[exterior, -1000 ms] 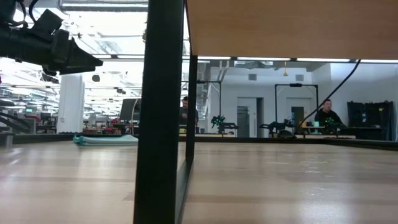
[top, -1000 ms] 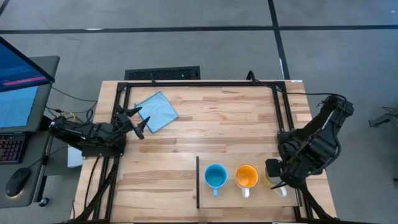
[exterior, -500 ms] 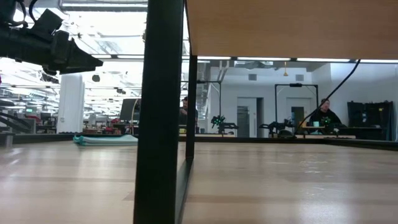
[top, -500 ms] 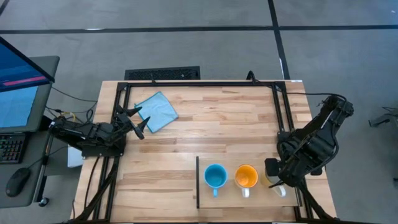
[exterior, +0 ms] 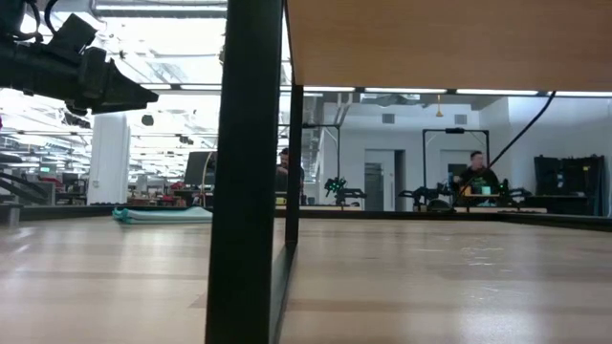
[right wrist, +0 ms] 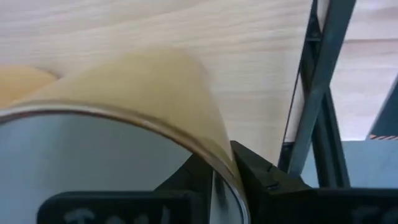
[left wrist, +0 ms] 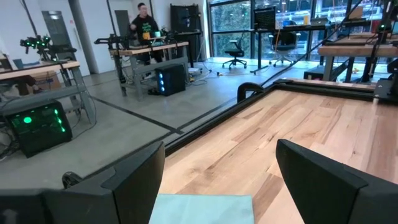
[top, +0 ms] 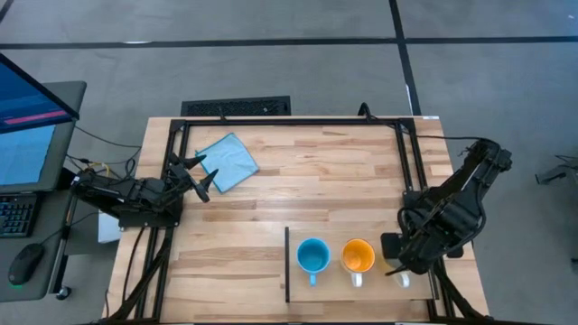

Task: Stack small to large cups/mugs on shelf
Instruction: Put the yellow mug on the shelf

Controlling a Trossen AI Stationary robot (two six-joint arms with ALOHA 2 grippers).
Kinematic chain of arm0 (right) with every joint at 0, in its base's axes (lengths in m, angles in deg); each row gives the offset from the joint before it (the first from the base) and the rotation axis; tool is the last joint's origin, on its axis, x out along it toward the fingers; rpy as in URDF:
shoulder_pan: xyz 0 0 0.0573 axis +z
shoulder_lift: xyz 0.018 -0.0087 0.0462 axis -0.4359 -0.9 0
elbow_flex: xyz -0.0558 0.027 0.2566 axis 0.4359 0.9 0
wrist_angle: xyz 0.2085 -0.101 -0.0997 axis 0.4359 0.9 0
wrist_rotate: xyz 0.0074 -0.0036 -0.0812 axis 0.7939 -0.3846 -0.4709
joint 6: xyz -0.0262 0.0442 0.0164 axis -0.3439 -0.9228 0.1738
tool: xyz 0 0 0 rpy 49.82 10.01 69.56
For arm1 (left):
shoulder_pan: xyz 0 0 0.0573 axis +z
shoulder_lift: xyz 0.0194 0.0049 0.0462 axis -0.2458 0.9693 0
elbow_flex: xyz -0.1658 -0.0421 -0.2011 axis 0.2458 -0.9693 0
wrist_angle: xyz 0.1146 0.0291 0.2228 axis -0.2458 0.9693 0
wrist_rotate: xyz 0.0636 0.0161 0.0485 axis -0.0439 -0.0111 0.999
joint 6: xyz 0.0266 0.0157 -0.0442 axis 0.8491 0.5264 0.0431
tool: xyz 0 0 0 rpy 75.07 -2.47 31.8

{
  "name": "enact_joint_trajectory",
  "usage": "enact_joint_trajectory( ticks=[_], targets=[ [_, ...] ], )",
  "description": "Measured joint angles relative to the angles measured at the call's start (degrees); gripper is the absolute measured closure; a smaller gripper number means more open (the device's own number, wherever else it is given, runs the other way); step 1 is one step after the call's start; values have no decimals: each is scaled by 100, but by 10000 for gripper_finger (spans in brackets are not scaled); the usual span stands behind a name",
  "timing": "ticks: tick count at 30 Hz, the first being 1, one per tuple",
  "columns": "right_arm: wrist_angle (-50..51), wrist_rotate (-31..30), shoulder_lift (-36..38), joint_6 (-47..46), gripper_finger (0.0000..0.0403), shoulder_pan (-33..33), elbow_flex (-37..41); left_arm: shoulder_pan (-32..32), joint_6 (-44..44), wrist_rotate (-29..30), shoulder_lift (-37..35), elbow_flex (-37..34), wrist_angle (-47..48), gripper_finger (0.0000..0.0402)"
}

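Note:
The light-blue mug (top: 312, 256) and the orange mug (top: 358, 256) stand upright side by side on the light-wood shelf (top: 330, 287), handles toward the near edge. The yellowish mug (top: 398, 270), whitish inside, is right of the orange one and mostly hidden under my right gripper (top: 397, 259), which is shut on it. My left gripper (top: 200, 177) is open and empty at the table's left edge, beside the blue cloth (top: 228, 161). My right gripper holds the yellowish mug by its rim (right wrist: 219, 163), the wall pinched between the two fingers (right wrist: 252, 175), one inside and one outside. The fingers come from above, pointing down. The mug stays upright; whether its base rests on the shelf I cannot tell.
The shelf's dark raised edge (top: 287, 264) runs along its left side. A dark frame (top: 289, 121) borders the table's far and side edges. The blue cloth also shows in the left wrist view (left wrist: 202, 209). People are at benches in the room behind (exterior: 472, 178).
My right gripper has moved a little toward the table's left and near edge with the yellowish mug, closer to the orange mug. The left arm has kept still.

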Motion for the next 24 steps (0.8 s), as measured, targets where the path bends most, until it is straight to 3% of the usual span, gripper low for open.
enact_joint_trajectory(
  ticks=[24],
  targets=[
    [-187,4,17,110,331,2,-26,2,59,-2,0,0,7,100]
  ],
)
